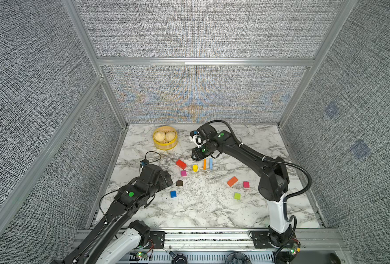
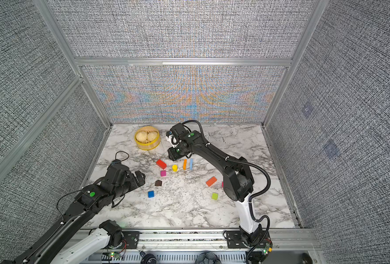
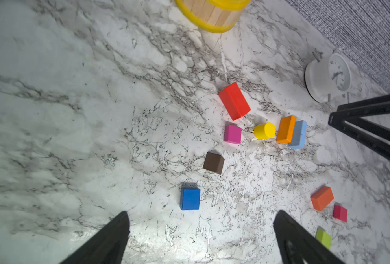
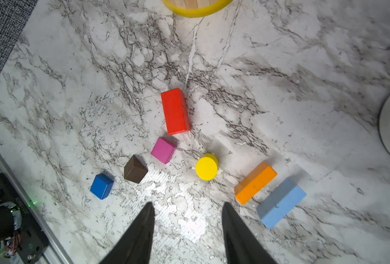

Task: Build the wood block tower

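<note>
Left side first: our left tool hangs empty, jaws wide apart, just short of the blue cube; drop off-centre and we shove it toward the brown house piece. Nothing stacked yet, every block lies loose on the desk. Our right tool, jaws apart and empty, hovers near the orange brick and light-blue brick, on edge side by side: one nudge could topple both.
</note>
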